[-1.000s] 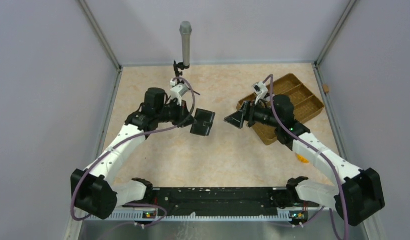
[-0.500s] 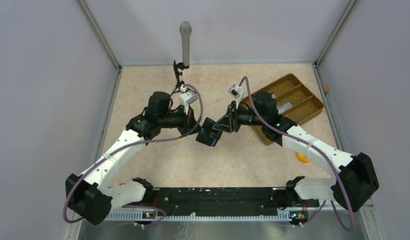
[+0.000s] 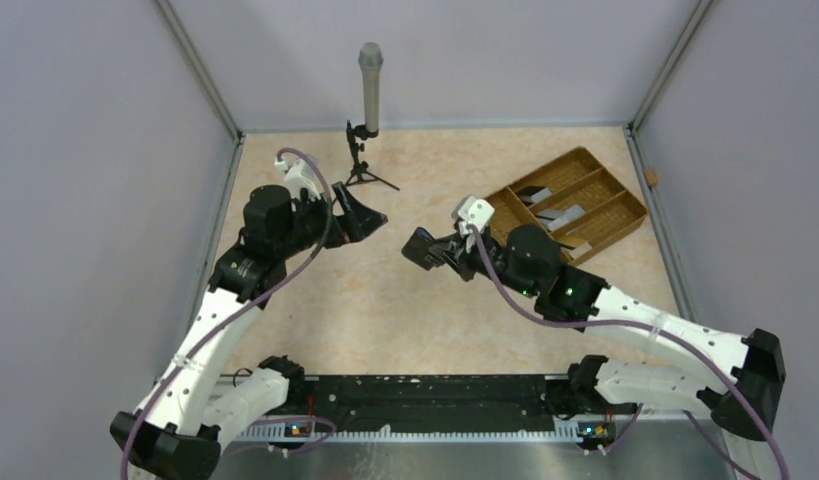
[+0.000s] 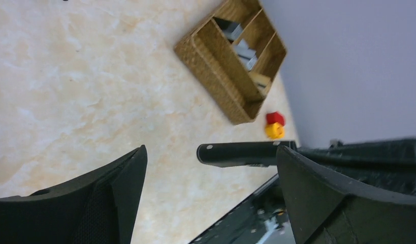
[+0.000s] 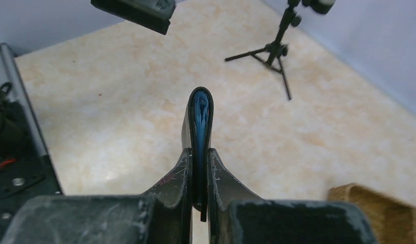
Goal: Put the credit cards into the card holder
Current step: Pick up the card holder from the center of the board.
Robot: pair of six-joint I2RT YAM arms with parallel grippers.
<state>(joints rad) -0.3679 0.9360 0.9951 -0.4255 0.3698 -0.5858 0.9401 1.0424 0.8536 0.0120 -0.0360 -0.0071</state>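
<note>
The card holder (image 3: 423, 248) sits a little toward 12 o'clock from the middle of the bench (image 3: 385, 320), folded shut and apparently lifted clear of the surface. The right tool (image 5: 199, 154) is clamped on it. From the right wrist I see it edge-on, a sliver of blue lining showing between the black covers, with a finger pressed flat against each face.

The credit cards (image 3: 563, 213) are not in it. They lie out at 2 o'clock in the compartments of the woven tray (image 3: 625, 222), a pale one and a darker one visible, well apart from the holder.

At about 10 o'clock the left tool (image 3: 368, 214) hangs above the bench with its jaws spread wide and nothing between them. Beyond it, at 12 o'clock, stands a microphone stand (image 3: 369, 95).

To my eye this is the handling-the-holder step, with no card loaded yet. The holder is pinched shut, so no slot is open to take a card. The next move, I judge, calls for getting it open: either laid on the bench and unfolded, or one cover taken by the free left tool and drawn away. Only then does a reach to the tray make sense.
</note>
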